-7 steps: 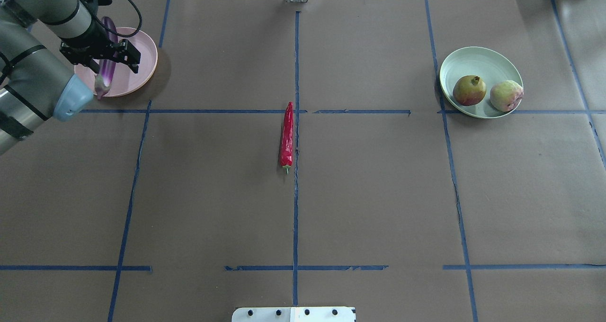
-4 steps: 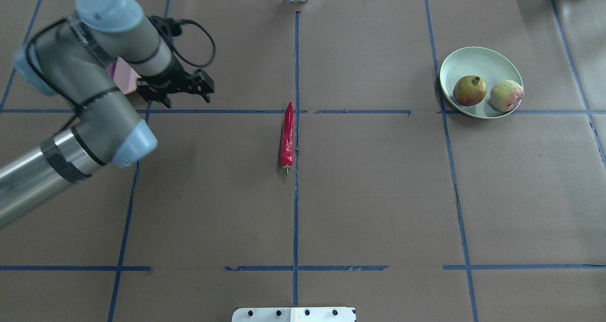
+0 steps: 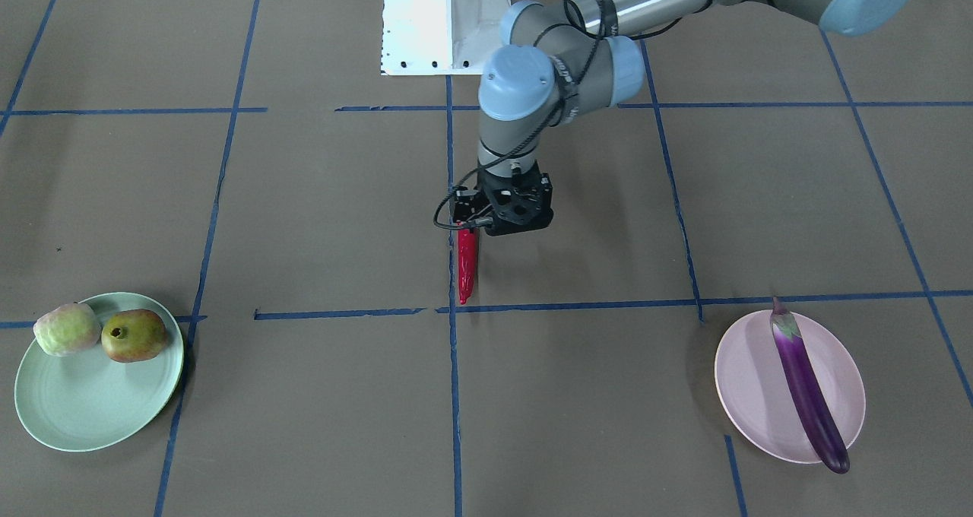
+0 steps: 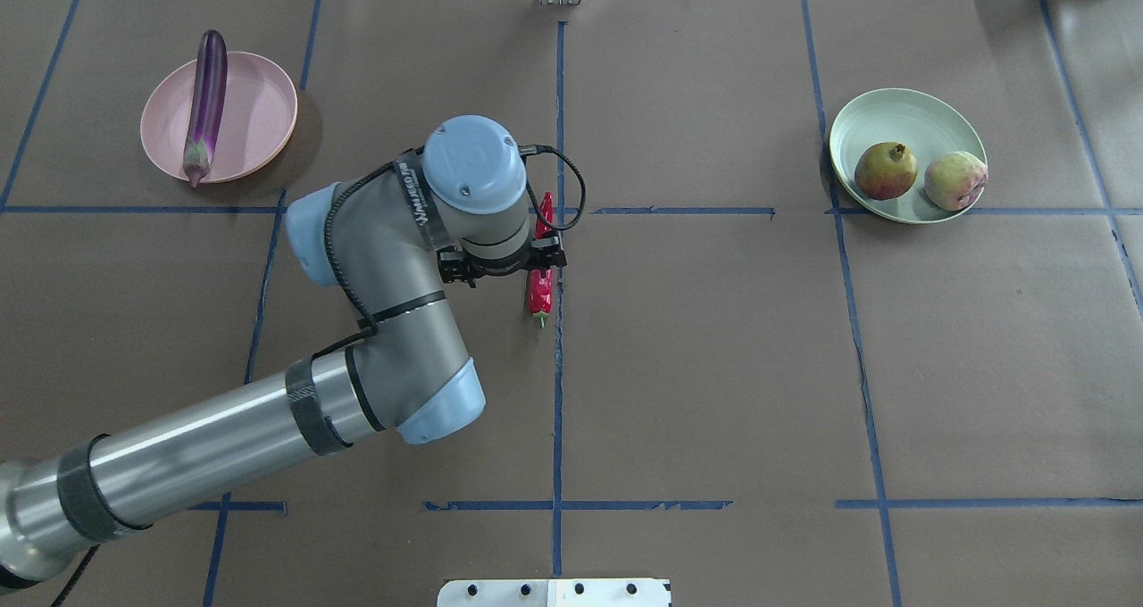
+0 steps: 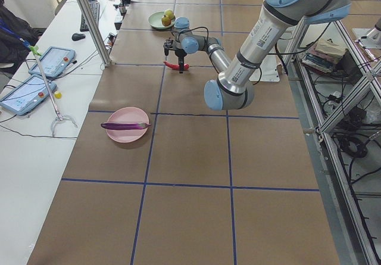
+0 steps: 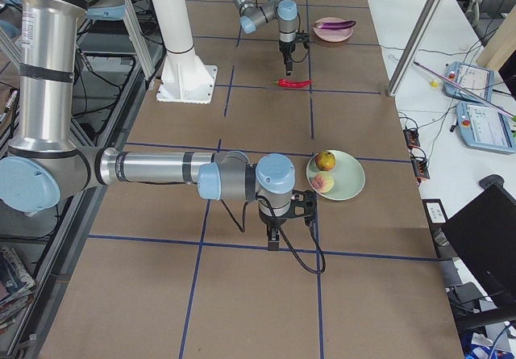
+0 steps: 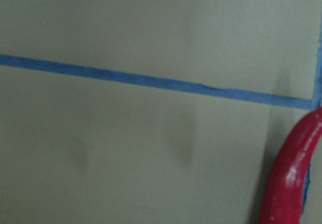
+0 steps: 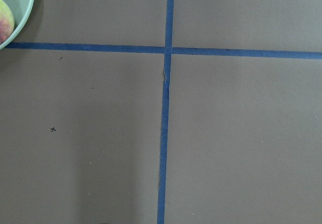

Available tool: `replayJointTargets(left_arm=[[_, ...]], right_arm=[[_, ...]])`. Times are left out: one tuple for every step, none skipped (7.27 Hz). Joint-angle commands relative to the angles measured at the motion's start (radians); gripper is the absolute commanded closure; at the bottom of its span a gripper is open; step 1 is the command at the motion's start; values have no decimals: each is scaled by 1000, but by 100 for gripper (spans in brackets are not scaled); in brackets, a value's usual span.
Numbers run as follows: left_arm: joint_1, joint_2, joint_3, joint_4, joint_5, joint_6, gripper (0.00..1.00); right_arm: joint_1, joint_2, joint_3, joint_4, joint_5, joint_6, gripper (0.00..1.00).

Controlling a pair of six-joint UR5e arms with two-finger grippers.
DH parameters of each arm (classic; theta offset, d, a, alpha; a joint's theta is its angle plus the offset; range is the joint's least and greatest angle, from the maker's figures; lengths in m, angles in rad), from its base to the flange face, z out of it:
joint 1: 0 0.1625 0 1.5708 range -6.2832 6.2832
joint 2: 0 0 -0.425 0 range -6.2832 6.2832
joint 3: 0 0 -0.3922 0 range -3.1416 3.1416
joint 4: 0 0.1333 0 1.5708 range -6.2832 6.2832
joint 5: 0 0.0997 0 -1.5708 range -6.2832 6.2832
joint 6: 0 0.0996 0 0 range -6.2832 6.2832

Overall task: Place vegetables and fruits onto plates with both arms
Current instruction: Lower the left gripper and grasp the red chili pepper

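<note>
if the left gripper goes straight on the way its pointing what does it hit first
The left gripper points straight down over the red chili pepper, so it would probably meet the pepper first. The pepper sits a little off-centre under it, so it might touch the table beside the pepper instead.

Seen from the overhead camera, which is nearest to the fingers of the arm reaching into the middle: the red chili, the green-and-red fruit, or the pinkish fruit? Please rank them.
1. Chili pepper: mid-table, partly hidden beneath the left gripper.
2. Green-and-red fruit: far right, on the green plate, on its inner side.
3. Pink-and-green fruit: same plate, at its outer rim, farthest right.
</note>
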State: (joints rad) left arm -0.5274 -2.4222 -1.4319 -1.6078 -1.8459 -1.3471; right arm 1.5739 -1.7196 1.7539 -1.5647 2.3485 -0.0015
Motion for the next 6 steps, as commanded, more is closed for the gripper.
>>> replayJointTargets(left_arm=[[53,-55,63,16,63,-30,9],[56,-63,80,11,71,-32,20],[56,-61,84,11,73,-32,27],[58,-61,84,8,73,-32,30],[61,-61,85,8,73,-32,42],[61,-61,85,8,73,-32,63]], right_arm=[[0,0,-1,0,0,0,0],[0,0,-1,0,0,0,0],[0,-2,-1,0,0,0,0],[0,-2,-1,0,0,0,0],[0,-2,-1,0,0,0,0],[0,-2,-1,0,0,0,0]])
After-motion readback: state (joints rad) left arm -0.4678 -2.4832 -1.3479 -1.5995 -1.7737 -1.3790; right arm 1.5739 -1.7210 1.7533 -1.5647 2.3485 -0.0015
